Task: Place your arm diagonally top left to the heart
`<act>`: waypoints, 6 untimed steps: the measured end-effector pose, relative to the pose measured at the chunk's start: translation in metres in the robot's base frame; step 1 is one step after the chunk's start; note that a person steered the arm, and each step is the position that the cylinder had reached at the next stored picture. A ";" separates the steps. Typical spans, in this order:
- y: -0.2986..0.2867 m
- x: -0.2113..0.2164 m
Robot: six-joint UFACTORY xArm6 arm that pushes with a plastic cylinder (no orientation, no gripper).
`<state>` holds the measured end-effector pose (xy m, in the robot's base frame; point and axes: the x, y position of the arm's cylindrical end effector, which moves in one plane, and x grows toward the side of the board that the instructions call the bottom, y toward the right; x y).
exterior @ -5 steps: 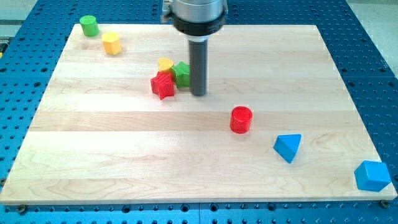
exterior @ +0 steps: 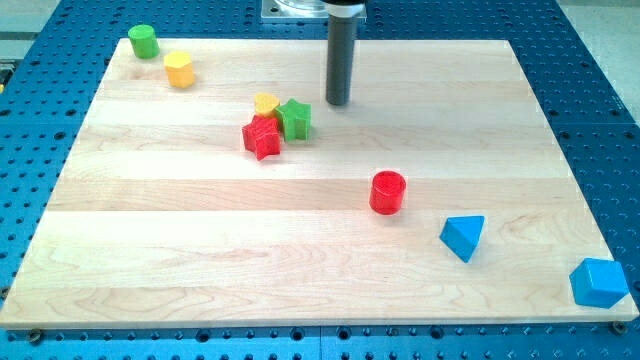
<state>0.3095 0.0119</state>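
Observation:
The yellow heart (exterior: 265, 103) lies left of the board's middle, partly hidden behind a red star (exterior: 261, 137) and a green star (exterior: 294, 119) that touch it. My rod stands upright with my tip (exterior: 338, 102) on the board. The tip is to the right of the heart and just up and right of the green star, apart from it.
A green cylinder (exterior: 143, 41) and a yellow hexagonal block (exterior: 179, 69) sit at the top left. A red cylinder (exterior: 388, 192) is right of centre. A blue triangular block (exterior: 462, 237) and a blue block (exterior: 598, 282) lie at the bottom right. The wooden board (exterior: 200, 240) rests on a blue perforated table.
My tip has moved toward the view's top and slightly right, away from the green star's right side. The blocks have not moved.

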 end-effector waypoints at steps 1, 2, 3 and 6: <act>-0.064 -0.002; -0.098 -0.002; -0.115 0.005; -0.099 0.025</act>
